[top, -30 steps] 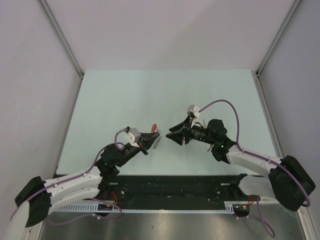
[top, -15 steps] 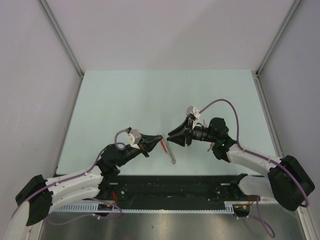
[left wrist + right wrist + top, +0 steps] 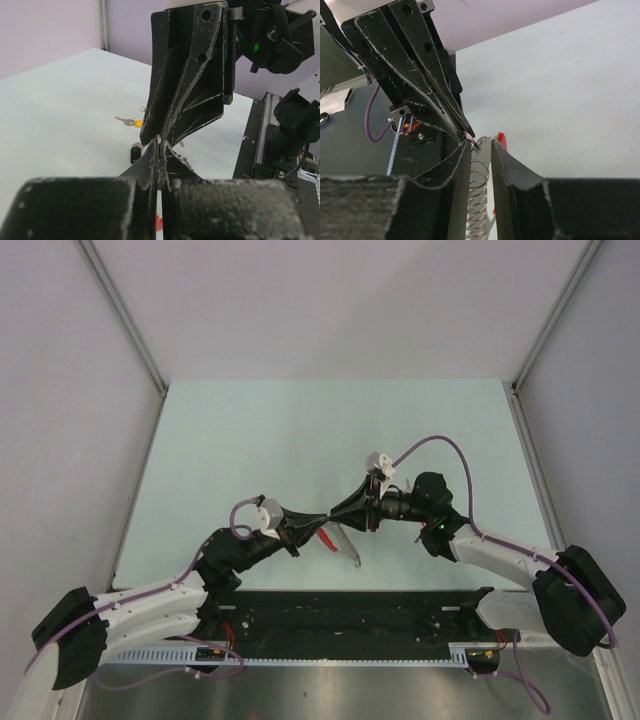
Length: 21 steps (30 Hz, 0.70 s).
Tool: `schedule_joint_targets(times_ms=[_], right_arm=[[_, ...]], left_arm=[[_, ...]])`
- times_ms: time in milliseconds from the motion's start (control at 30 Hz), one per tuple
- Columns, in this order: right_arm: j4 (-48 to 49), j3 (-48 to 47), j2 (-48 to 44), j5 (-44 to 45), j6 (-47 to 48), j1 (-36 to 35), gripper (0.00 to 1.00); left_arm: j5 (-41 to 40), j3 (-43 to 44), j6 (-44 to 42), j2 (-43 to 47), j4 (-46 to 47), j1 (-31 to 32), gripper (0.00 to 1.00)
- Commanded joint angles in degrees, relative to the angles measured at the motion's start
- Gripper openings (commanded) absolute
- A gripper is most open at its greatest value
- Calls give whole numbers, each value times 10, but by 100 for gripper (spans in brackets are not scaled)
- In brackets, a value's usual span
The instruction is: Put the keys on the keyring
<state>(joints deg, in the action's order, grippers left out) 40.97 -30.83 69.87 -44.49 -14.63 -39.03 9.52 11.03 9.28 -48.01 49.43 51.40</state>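
My left gripper (image 3: pixel 322 522) is shut on a thin metal ring of the keyring (image 3: pixel 346 545), pinched at its tips (image 3: pixel 158 144). The keyring hangs below those tips, its silver row of rings (image 3: pixel 479 186) beside its red arc (image 3: pixel 502 140). My right gripper (image 3: pixel 337 514) meets the left one tip to tip. Its jaws (image 3: pixel 481 145) stand a narrow gap apart, with the silver rings showing in that gap. On the table behind, the left wrist view shows a yellow-headed key (image 3: pixel 136 123) and a black-headed key (image 3: pixel 135 152). A red-headed key also shows on the table by the right gripper's wrist.
The pale green table (image 3: pixel 250 440) has grey walls at the left, right and back. A black rail (image 3: pixel 350 612) runs along its near edge between the arm bases. The right arm's purple cable (image 3: pixel 440 445) loops above its wrist.
The keyring has swung from above the left gripper's tips to hang below them. The right gripper has come in to the left and its jaws have narrowed. The left gripper has edged right.
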Motion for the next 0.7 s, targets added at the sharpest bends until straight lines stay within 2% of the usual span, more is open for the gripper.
schedule_joint_targets(times_ms=[0,100,133,233,300,367,433,500,667], right_arm=[[16,-26,4,-11,14,-7,26],[14,-28,9,-13,15,-8,18],[13,-29,10,-14,16,-8,11],[2,-33,9,-12,23,-6,0],[-15,-39,5,-6,39,-4,0],[-67,-55,-3,11,59,-2,0],[-147,-75,-10,34,106,-1,0],[-199,-108,-11,79,137,-3,0],[-373,-189,16,182,220,-9,0]], left_arm=[[15,23,11,-3,53,0,0],[14,23,13,-5,56,0,0],[13,24,13,-5,57,0,0],[-1,24,13,-2,48,0,0],[-26,29,10,3,25,-1,0],[-41,33,12,8,5,-5,9],[-65,42,14,21,-36,-10,28],[-80,55,15,41,-70,-16,39],[-126,108,4,64,-210,-28,55]])
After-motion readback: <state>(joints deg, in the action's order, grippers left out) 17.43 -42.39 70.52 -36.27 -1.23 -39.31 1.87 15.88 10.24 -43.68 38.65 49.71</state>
